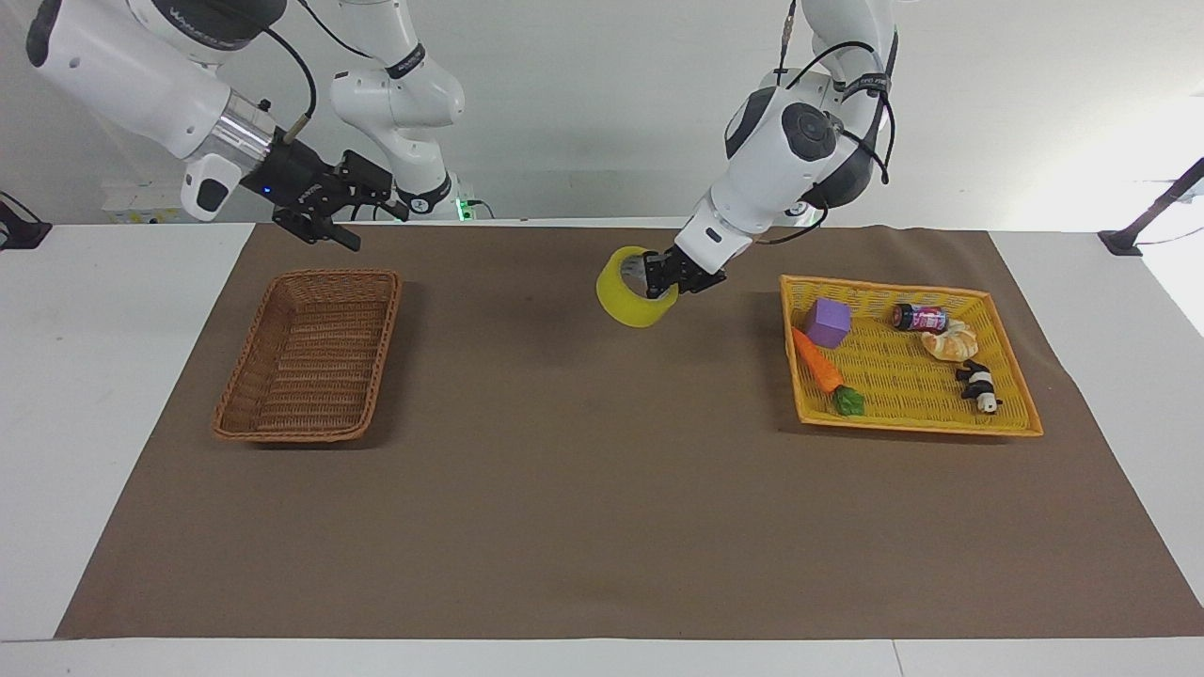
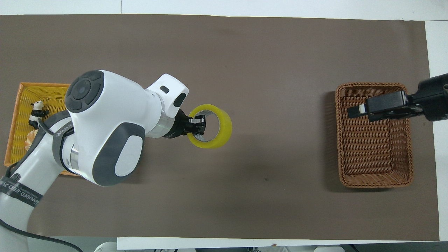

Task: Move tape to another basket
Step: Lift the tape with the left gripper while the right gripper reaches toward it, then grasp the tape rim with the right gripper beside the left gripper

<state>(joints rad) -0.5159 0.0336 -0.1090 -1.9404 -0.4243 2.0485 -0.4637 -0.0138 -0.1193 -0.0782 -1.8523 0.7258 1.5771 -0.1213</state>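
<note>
Tape rolls: we count one, the tape [image 1: 636, 299], clamped on its wall by the left gripper's fingers [image 1: 659, 275].
Baskets: we count two, the brown wicker basket [image 1: 310, 355], part of it under the right gripper's fingers [image 2: 385, 104], and the yellow tray-basket [image 1: 910, 385], well apart from both pairs of fingers.
Grippers: we count two, the left gripper [image 1: 664, 275] and the right gripper [image 1: 340, 230].
Things in the yellow tray-basket: we count five, one each:
Purple cube [image 1: 828, 322]: one.
Carrot [image 1: 819, 364]: one.
Small can [image 1: 919, 317]: one.
Croissant [image 1: 950, 343]: one.
Panda figure [image 1: 978, 385]: one.
</note>
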